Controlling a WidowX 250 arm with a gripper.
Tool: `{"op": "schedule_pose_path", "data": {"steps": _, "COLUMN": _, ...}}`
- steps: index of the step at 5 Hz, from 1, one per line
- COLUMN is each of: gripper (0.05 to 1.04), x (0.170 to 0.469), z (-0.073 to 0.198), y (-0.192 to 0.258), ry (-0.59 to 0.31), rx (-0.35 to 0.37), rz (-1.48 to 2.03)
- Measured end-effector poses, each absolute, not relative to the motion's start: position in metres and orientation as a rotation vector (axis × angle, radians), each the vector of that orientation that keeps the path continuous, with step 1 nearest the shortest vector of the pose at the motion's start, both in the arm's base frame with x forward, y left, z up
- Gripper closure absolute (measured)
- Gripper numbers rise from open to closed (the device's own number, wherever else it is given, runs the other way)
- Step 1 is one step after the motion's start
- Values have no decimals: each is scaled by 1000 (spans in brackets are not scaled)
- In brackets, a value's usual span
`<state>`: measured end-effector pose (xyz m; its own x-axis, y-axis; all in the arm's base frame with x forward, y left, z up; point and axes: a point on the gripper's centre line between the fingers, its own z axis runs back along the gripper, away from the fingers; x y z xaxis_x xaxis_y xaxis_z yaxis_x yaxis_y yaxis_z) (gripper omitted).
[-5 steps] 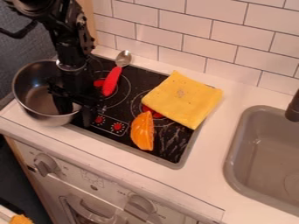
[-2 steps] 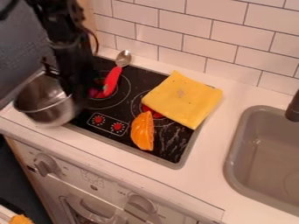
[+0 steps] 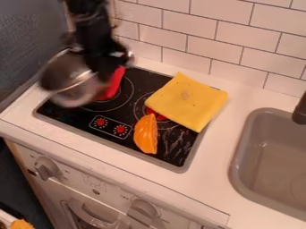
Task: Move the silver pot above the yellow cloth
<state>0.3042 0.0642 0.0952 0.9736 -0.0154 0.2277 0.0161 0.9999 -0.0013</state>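
Silver metal pot [image 3: 76,95] is up off the worktop, above the left part of the stovetop as we look at it. Compared with the earlier frame, we see it carried up and rightward in the view, along with the black two-finger gripper [image 3: 105,65], and the stovetop's near-left corner has come out from behind it. The gripper's fingers are clenched on the pot's right side.

We see the pot tilted: its open mouth faces the upper left and its base the lower right, so its long axis slants between those two corners.

Around it, largest first, we have the white counter [image 3: 218,156], the black glass stovetop with its red markings, and the grey sink [image 3: 239,150] well apart at the right. A square yellow cloth [image 3: 190,105] lies flat over the right rear of the stovetop, partly on the counter. Just beside its near-left edge we find an orange wedge-shaped piece [image 3: 146,136]. Between pot and cloth lies a red-handled metal spoon [image 3: 113,85], partly behind the gripper.
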Motion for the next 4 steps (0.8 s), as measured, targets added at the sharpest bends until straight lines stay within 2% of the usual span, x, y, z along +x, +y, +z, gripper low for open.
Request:
{"op": "schedule_pose_path", "data": {"steps": 1, "gripper": 1010, "x": 337, "z": 87, "y": 11, "ry": -206, "rx": -3, "rz": -133}}
{"op": "schedule_pose_path", "data": {"steps": 2, "gripper": 1010, "x": 357, "z": 78, "y": -27, "ry": -189, "rx": 6, "rz": -213}}
{"op": "schedule_pose_path", "data": {"steps": 4, "gripper": 1010, "x": 369, "z": 73, "y": -53, "ry": -196, "rx": 23, "rz": -264}}
